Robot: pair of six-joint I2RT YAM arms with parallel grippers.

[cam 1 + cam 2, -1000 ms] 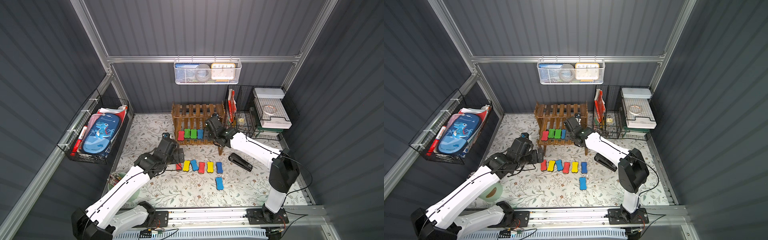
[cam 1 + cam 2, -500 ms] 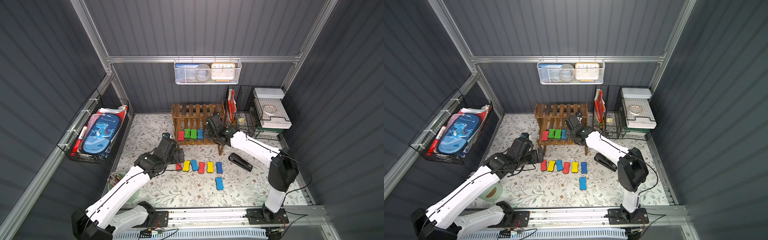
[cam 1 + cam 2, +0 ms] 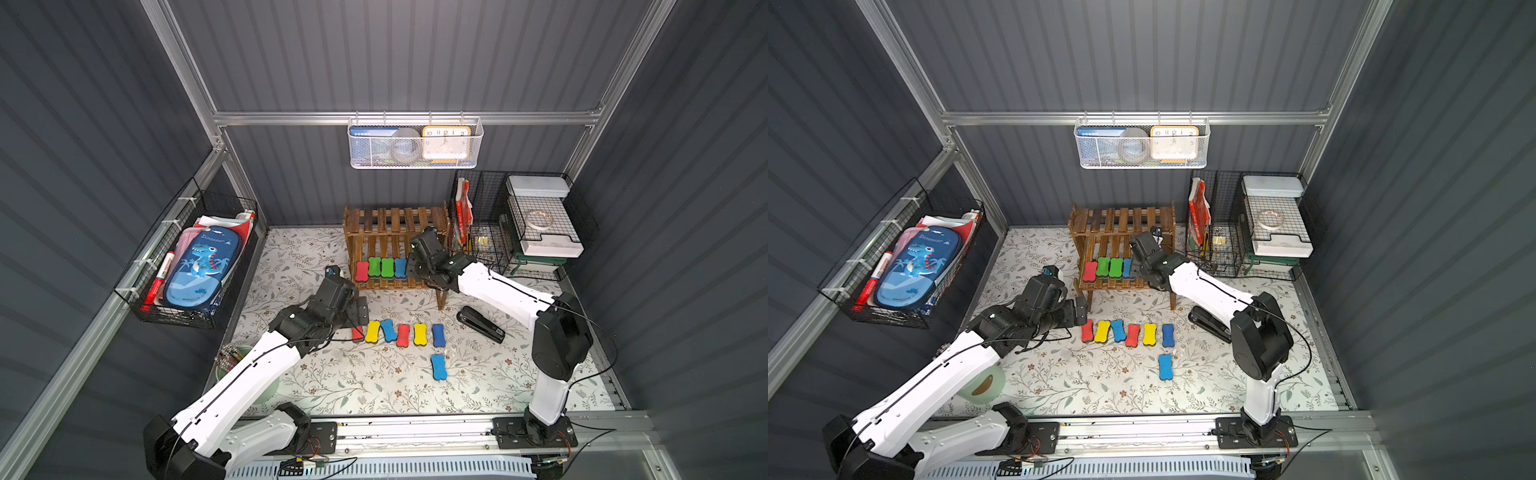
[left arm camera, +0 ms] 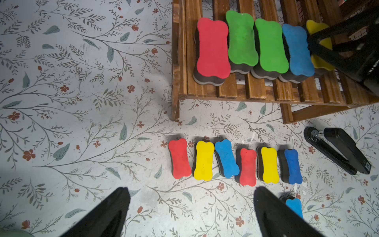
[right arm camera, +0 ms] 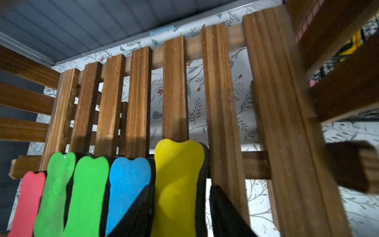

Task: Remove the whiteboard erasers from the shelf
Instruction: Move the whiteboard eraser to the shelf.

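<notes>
Room: grey ribbed walls box in a floral-print table (image 3: 374,382); I am driving both arms from the front rail.
Shelf: the shelf (image 3: 395,216) stands at the back edge of the table, brown wooden slats on thin legs, two stepped tiers.
Erasers on shelf: five sit side by side on the lower tier, red, green, green, blue, and the yellow eraser (image 5: 176,184) at the end of the row nearest my right arm.
Key relation: right gripper (image 5: 180,213) straddles that yellow eraser, one finger squeezed between it and the blue eraser (image 5: 127,184), the other on its free side.
Long axis: it runs front to back along the slats, in line with my reach, so the jaws close across the narrow waist.
Right grip: jaws look to be right at its sides; I cannot tell whether they have it clamped.
Nearer arm: right, clearly; the left is well apart from the shelf.
Left gripper: left gripper (image 4: 190,213) hangs spread wide and empty over the table, just in front of the floor row (image 4: 235,162).
Off the shelf: six erasers lie in that row, with a seventh, blue, nearer the front edge.
Materials: soft matte foam tops, bone-shaped, on dark felt bases; I judge they will squash a little under the jaws.
Bystander: black stapler (image 3: 482,324) lies on the table beside the shelf's right front leg.
</notes>
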